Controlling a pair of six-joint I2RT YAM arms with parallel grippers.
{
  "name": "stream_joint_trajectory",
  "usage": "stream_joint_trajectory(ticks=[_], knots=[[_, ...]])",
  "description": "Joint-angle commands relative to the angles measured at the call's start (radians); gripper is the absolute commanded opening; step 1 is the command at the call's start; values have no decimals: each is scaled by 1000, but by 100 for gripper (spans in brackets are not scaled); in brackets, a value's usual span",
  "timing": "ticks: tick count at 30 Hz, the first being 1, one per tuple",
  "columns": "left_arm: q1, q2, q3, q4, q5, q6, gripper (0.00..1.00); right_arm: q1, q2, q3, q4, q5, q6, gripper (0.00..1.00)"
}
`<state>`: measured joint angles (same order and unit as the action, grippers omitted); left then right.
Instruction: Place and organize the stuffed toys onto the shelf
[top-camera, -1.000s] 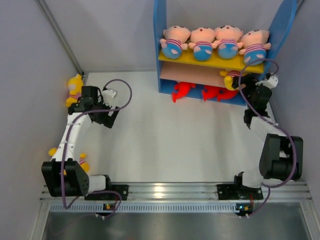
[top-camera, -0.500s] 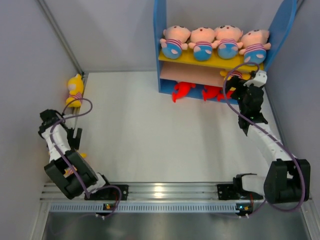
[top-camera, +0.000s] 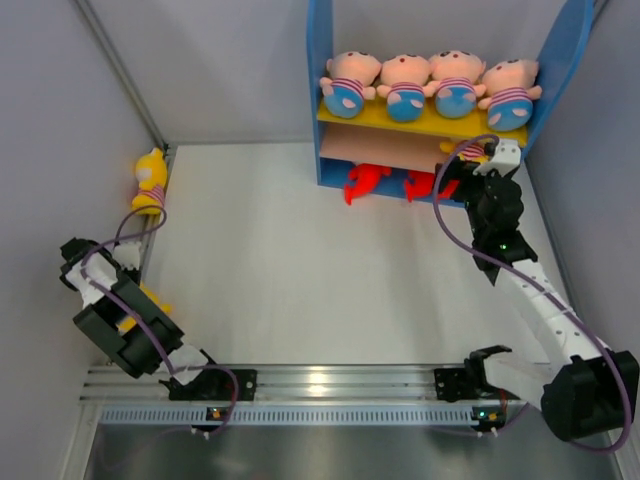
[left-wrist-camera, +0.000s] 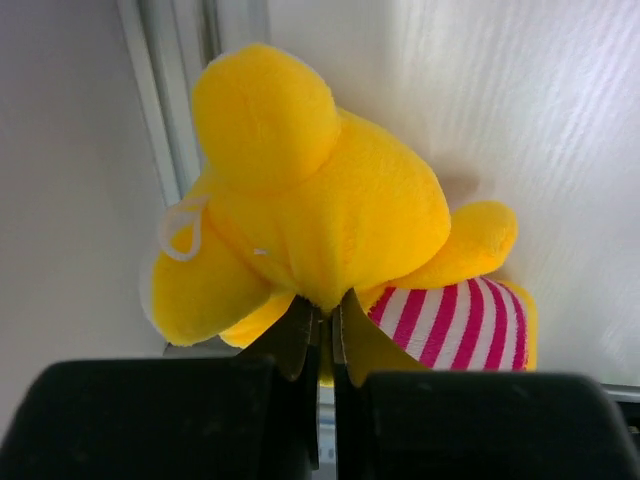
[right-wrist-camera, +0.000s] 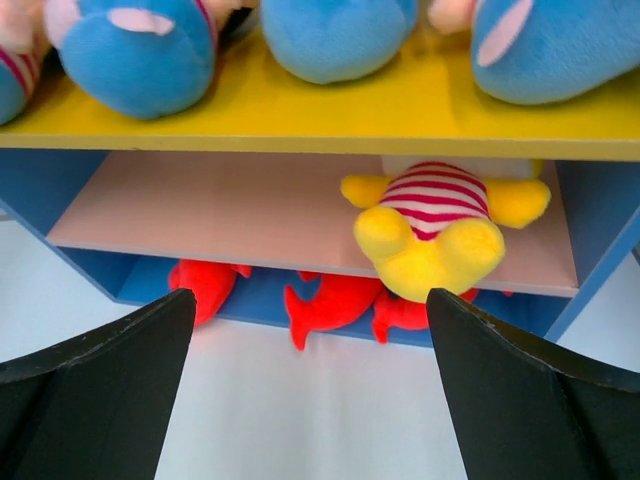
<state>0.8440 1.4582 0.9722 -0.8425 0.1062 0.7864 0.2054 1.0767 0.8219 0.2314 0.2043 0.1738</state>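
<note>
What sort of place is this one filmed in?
Probably a lab robot cell, not a home: plain grey walls box in a white table, a metal rail along its near edge carries the arms, and the shelf of plush toys looks staged.

Bright, even light from above filled the overhead view; the white bench (top-camera: 300, 270) carried only faint, soft shadows, and a small glare spot sat on the silver aluminium rail (top-camera: 318, 379). Close up, the fuzzy yellow plush figure in a red-striped shirt (left-wrist-camera: 330, 200) was sharp, the black left tool (left-wrist-camera: 325, 305) dark and blurred. Shade lay under the yellow upper shelf board (right-wrist-camera: 330, 120).
</note>
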Motion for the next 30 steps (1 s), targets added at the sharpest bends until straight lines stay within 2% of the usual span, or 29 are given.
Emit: stream_joint_trajectory(ticks=[1, 5, 8, 9, 11, 12, 14, 15, 17, 19, 23, 25, 30], knots=[[1, -28, 11, -24, 234, -10, 0, 72, -46, 71, -32, 29, -82, 99], [-48, -152, 36, -46, 454, -45, 0, 167, -35, 80, -52, -23, -137, 99], [-166, -271, 57, -44, 609, -90, 0, 260, -12, 77, -35, -104, -154, 99], [-256, -323, 77, -43, 644, -111, 0, 287, -2, 77, -29, -144, -155, 99], [-353, -361, 108, -44, 742, -130, 0, 353, 35, 71, -8, -199, -160, 99], [-429, -381, 144, -44, 867, -151, 0, 368, 48, 66, 28, -283, -145, 99], [-483, -387, 195, -43, 990, -174, 0, 394, 92, 33, 90, -398, -64, 99], [-508, -387, 216, -43, 1060, -185, 0, 399, 106, 16, 191, -528, -30, 99], [-522, -375, 296, -44, 1185, -222, 0, 431, 138, -42, 296, -594, 19, 99], [-536, -343, 376, -46, 1219, -283, 0, 491, 141, -99, 419, -548, -20, 99], [-546, -291, 442, -46, 1204, -377, 0, 730, 176, -125, 592, -444, -213, 99], [-551, -277, 445, -47, 1208, -395, 0, 782, 221, -107, 710, -444, -224, 99], [-553, -294, 447, -44, 1207, -408, 0, 798, 429, 6, 865, -500, -129, 99]])
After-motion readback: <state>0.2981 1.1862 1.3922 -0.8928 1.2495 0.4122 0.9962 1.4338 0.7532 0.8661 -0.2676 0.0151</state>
